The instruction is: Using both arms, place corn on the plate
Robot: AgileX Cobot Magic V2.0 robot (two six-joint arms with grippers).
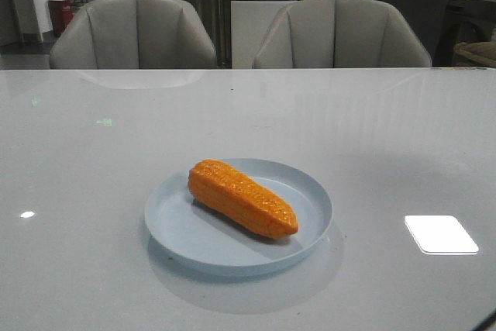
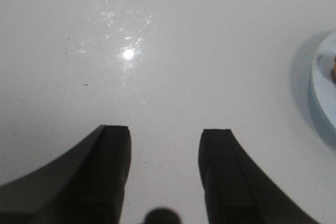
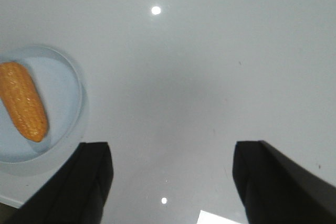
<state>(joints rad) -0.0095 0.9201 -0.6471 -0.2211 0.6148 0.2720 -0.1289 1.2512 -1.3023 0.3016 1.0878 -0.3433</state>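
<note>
The orange corn (image 1: 242, 198) lies on its side across the pale blue plate (image 1: 178, 226) near the table's front middle, its tapered end toward the front right. In the right wrist view the corn (image 3: 23, 107) and plate (image 3: 65, 85) show off to one side of my right gripper (image 3: 172, 153), which is open and empty over bare table. My left gripper (image 2: 164, 135) is open and empty over bare table; only the plate's rim (image 2: 321, 82) shows at that view's edge. Only a dark tip of my right gripper shows in the front view, at the bottom right corner.
The glossy grey-white table (image 1: 387, 137) runs wide around the plate. Two grey chairs (image 1: 133, 32) (image 1: 341, 35) stand behind its far edge. A bright light reflection (image 1: 440, 234) lies on the table at the front right.
</note>
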